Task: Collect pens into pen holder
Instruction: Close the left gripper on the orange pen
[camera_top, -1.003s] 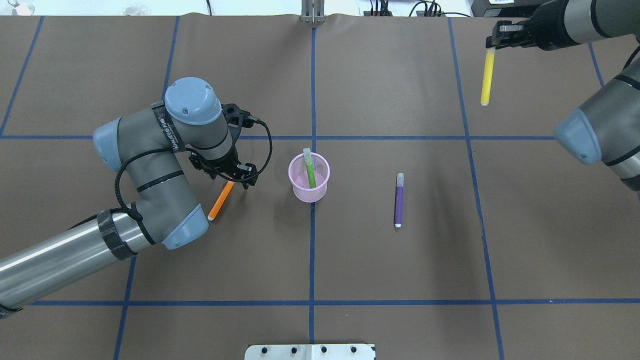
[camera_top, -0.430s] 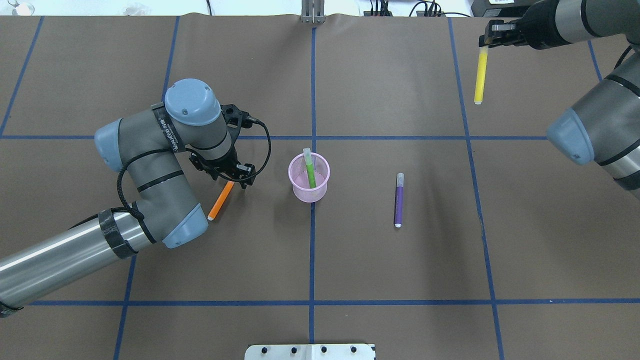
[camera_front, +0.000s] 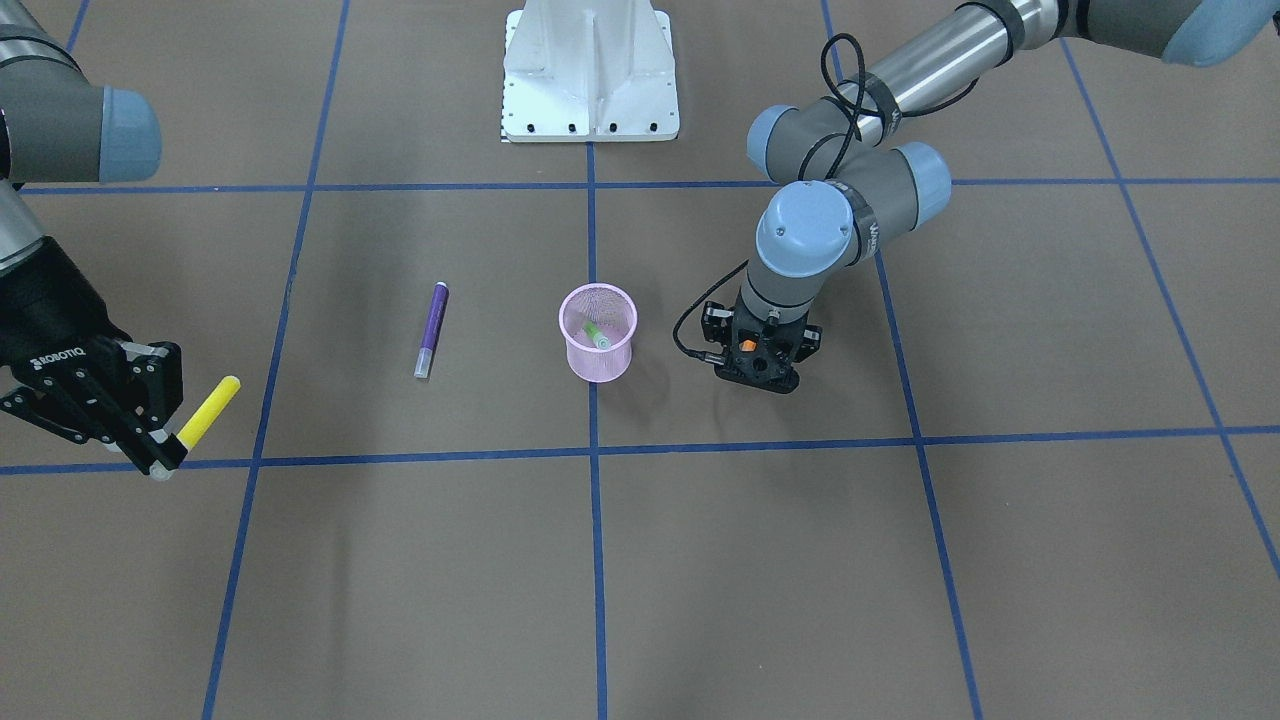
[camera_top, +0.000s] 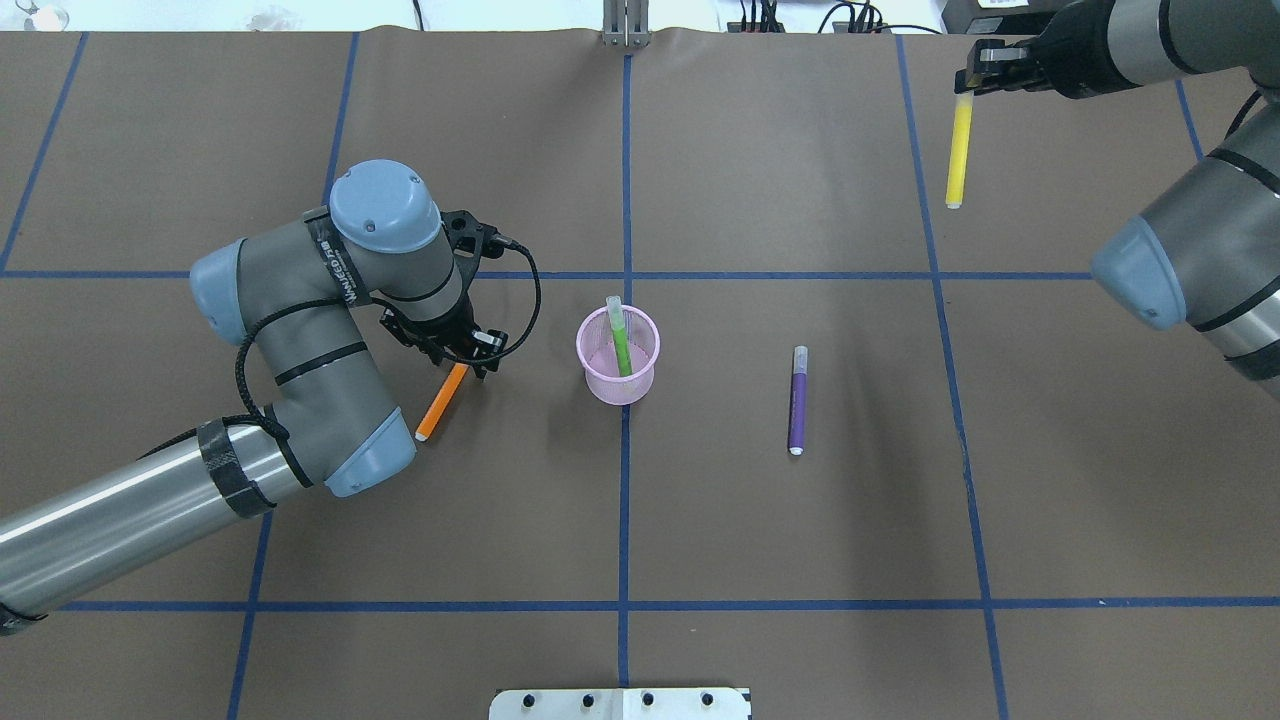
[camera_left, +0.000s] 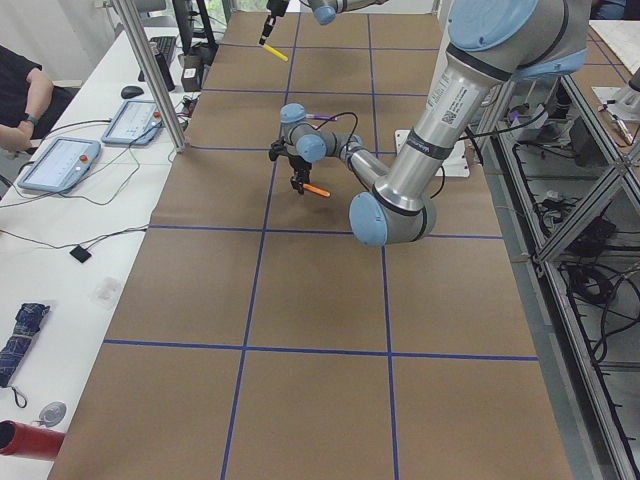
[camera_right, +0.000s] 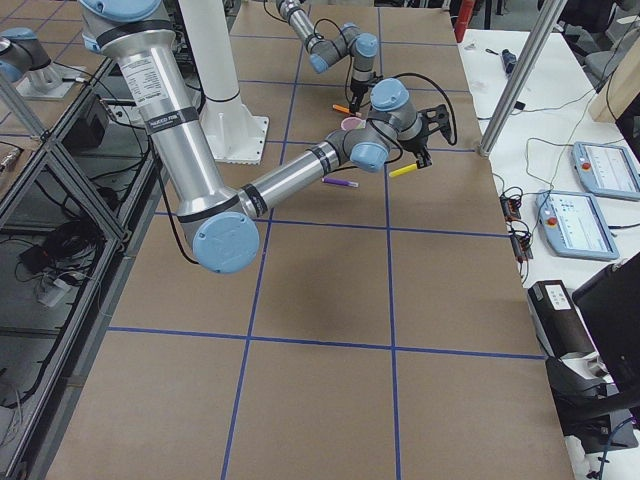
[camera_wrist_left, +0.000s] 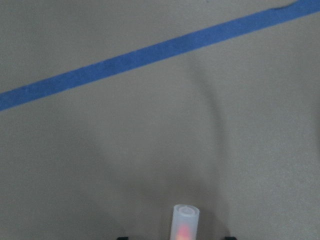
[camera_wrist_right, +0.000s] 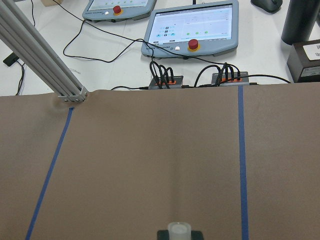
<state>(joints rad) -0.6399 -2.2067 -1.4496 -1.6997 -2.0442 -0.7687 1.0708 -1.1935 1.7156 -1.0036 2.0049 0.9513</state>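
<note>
The pink mesh pen holder (camera_top: 592, 375) (camera_front: 580, 362) stands mid-table with the green pen (camera_top: 622, 348) (camera_front: 595, 336) leaning inside. The purple pen (camera_top: 797, 400) (camera_front: 431, 328) lies flat to its right in the overhead view. The orange pen (camera_top: 440, 402) lies on the table left of the holder. My left gripper (camera_top: 470, 358) is low over its cap end (camera_wrist_left: 186, 221), and its jaws stand apart on either side of the cap. My right gripper (camera_top: 975, 80) (camera_front: 160, 455) is shut on the yellow pen (camera_top: 958, 150) (camera_front: 208, 412) and holds it by its cap above the far right of the table.
The white robot base plate (camera_front: 588, 70) (camera_top: 620, 703) sits at the near table edge. A metal post (camera_top: 625, 25) stands at the far edge. Operator tablets (camera_wrist_right: 192, 25) and cables lie beyond it. Blue tape lines grid the brown table cover.
My right gripper has carried the yellow pen a little to the left. My left gripper's fingers have drawn in slightly around the orange pen's cap end. The pens on the table have not moved.
</note>
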